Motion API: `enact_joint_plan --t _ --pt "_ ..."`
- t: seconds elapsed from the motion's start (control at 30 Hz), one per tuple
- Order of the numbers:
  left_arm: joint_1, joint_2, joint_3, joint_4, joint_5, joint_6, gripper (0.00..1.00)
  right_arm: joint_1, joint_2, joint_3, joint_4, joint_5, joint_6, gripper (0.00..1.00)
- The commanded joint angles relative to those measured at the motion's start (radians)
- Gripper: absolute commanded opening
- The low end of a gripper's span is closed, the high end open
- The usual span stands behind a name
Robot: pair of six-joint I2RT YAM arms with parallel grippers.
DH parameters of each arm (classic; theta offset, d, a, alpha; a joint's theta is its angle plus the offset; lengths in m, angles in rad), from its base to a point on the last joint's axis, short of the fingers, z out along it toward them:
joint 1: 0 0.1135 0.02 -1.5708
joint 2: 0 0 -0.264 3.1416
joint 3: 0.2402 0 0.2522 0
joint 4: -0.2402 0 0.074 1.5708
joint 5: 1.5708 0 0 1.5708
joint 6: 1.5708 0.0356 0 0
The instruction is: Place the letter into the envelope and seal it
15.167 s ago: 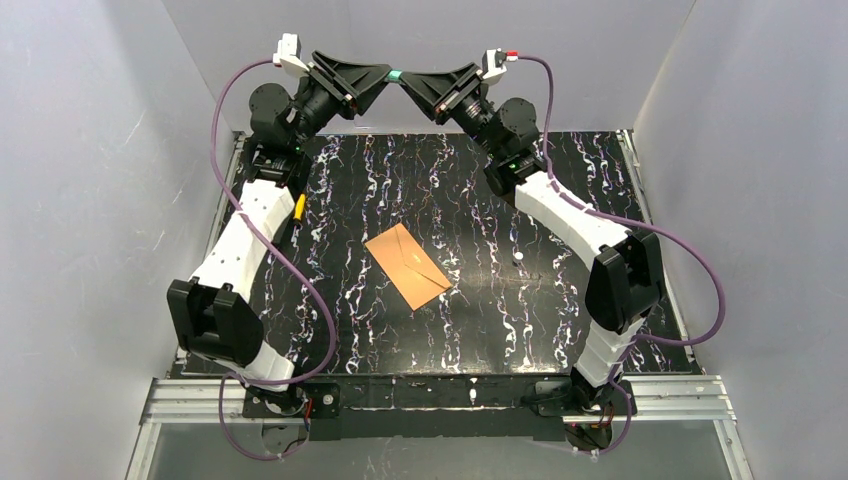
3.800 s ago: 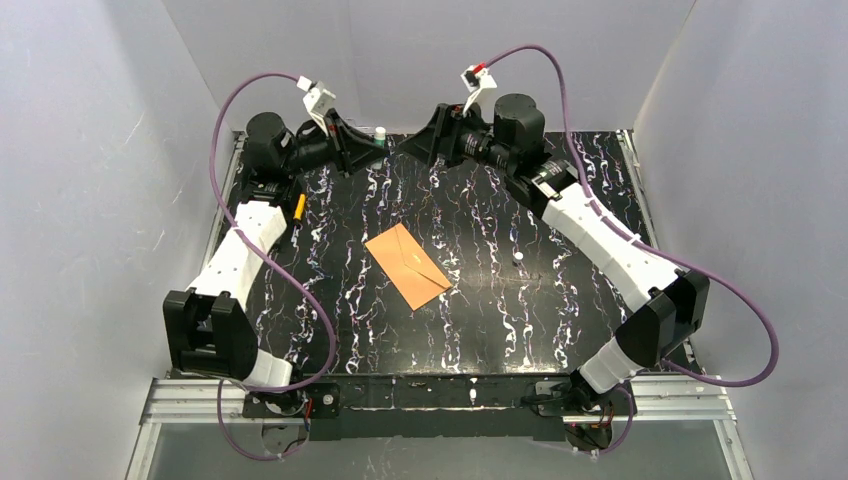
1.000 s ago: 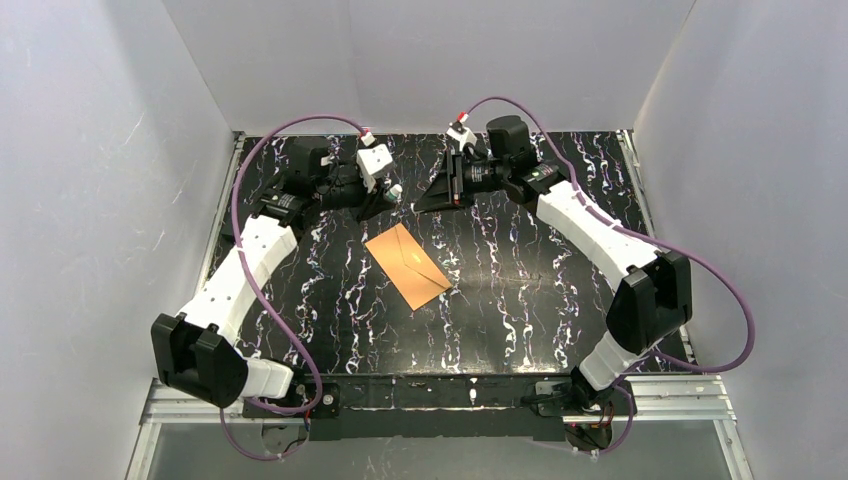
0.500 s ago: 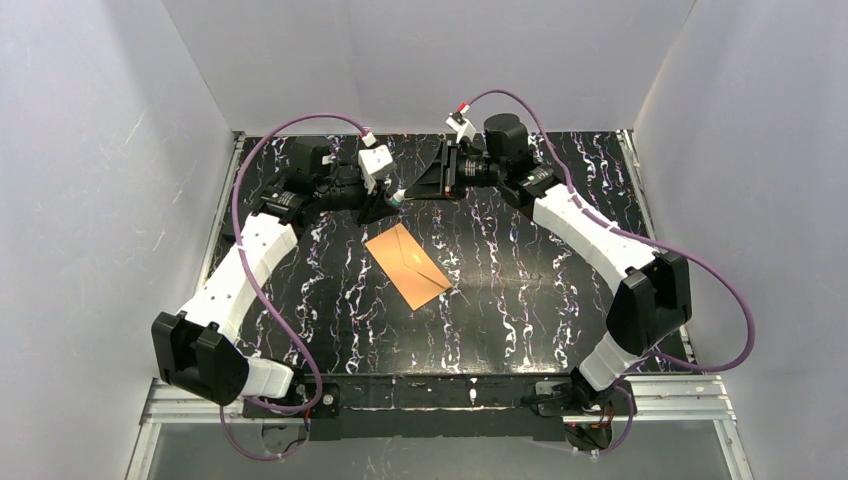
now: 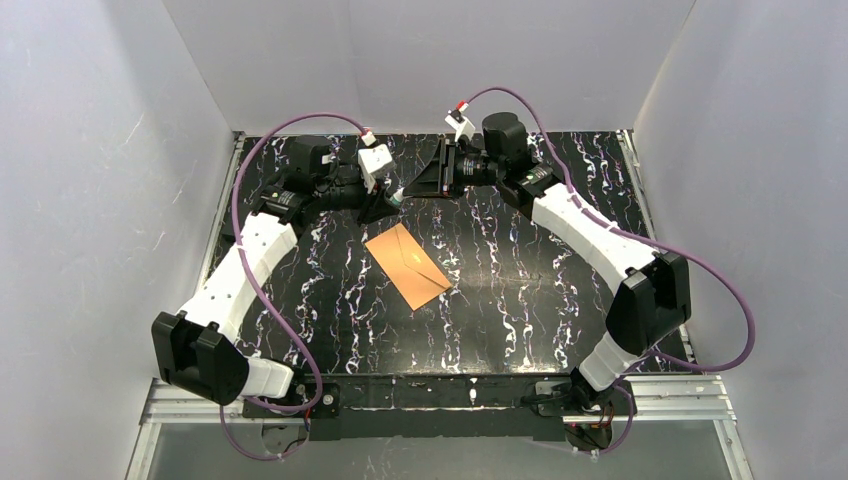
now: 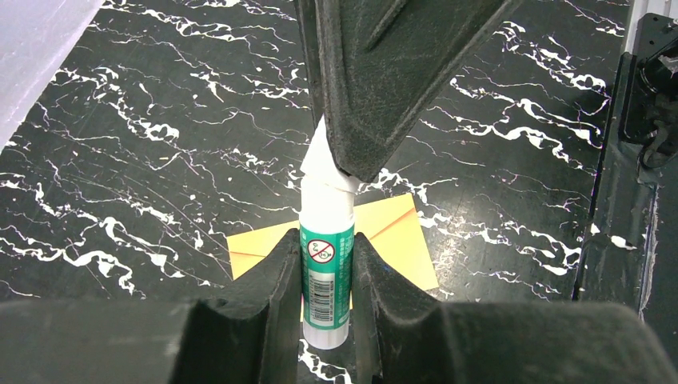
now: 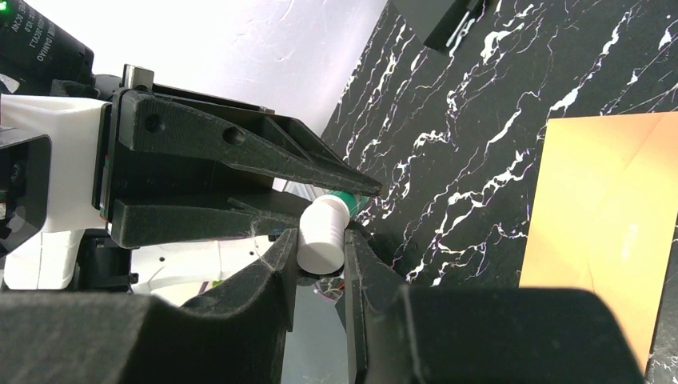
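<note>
Left wrist view: green-white glue stick (image 6: pixel 326 296) pinched by left fingers (image 6: pixel 281 280), its white cap (image 7: pixel 322 236) by right fingers (image 7: pixel 272 276). Orange-brown kraft envelope (image 5: pixel 407 265) flat on worktop; letter unseen, judged inserted; sealing left.

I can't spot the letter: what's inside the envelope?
The envelope lies flat, flap folded down, so its inside is covered. No letter shows outside it; whether one is inside cannot be seen.
</note>
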Motion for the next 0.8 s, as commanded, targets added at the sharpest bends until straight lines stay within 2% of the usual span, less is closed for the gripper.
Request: enact_joint_plan --t 0.0,0.77 --pt "-0.006 -0.008 0.044 -0.029 0.054 0.018 0.00 0.004 0.014 0.064 0.023 -0.024 -0.017 0.09" --pt "-0.015 0.038 0.087 -0.185 0.095 0.110 0.00 0.014 0.065 0.133 -0.043 -0.116 -0.063 0.10"
